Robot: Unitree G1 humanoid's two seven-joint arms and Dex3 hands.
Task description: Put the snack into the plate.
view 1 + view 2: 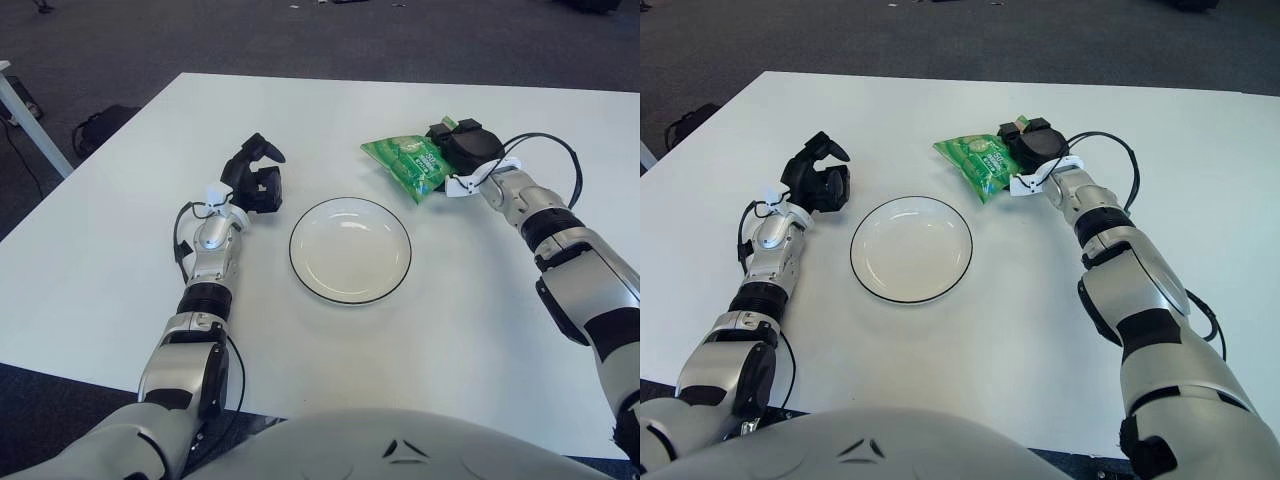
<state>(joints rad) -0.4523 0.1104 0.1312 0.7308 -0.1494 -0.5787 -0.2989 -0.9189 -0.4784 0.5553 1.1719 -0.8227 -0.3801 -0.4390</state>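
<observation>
A green snack bag (405,164) lies at the far right of the white table, just beyond the plate. My right hand (458,145) is on the bag's right end with its fingers closing over it. The white plate (350,250) with a dark rim sits at the middle of the table and holds nothing. My left hand (255,176) shows to the left of the plate, fingers curled and holding nothing. The bag also shows in the right eye view (978,160).
The white table (120,250) has its left edge and far edge in view, with dark carpet floor beyond. A black object (100,128) lies on the floor off the table's left side.
</observation>
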